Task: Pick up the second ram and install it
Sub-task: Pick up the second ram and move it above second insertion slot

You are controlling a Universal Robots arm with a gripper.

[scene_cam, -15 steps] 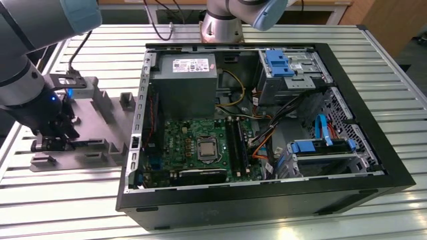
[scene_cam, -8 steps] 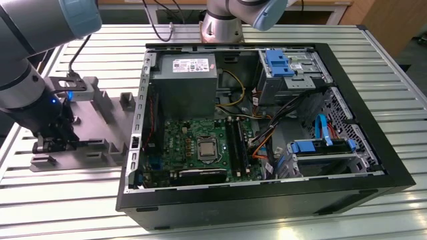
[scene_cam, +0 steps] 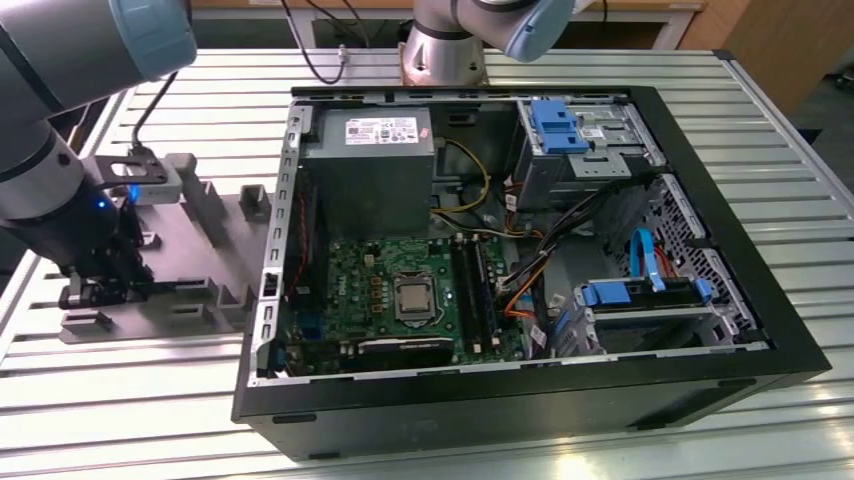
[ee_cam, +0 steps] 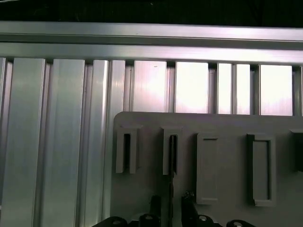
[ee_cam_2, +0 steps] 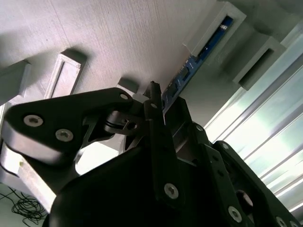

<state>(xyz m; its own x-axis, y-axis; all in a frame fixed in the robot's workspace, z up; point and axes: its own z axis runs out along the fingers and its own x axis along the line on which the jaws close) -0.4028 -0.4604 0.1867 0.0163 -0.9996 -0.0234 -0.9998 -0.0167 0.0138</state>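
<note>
The second ram (ee_cam_2: 196,59) is a thin blue-green board standing on edge in a slot of the grey holder block (ee_cam_2: 118,42). In the first wrist view the ram (ee_cam: 172,153) is a dark thin strip in the second slot. My gripper (ee_cam: 171,204) is down at the holder with one finger on each side of the ram and a small gap showing at either side, so it is only partly open. In the second wrist view the gripper (ee_cam_2: 165,99) straddles the near end of the board. In the exterior view the gripper (scene_cam: 96,292) is low over the holder (scene_cam: 200,250), at the exterior view's left of the computer case.
The open computer case (scene_cam: 787,350) lies in the middle of the slatted metal table (scene_cam: 134,420). Its green motherboard (scene_cam: 354,270) has long black memory slots (scene_cam: 470,285) beside the processor socket. Cables and blue drive brackets (scene_cam: 641,292) fill the case at the exterior view's right. The holder has further slots (ee_cam: 126,151).
</note>
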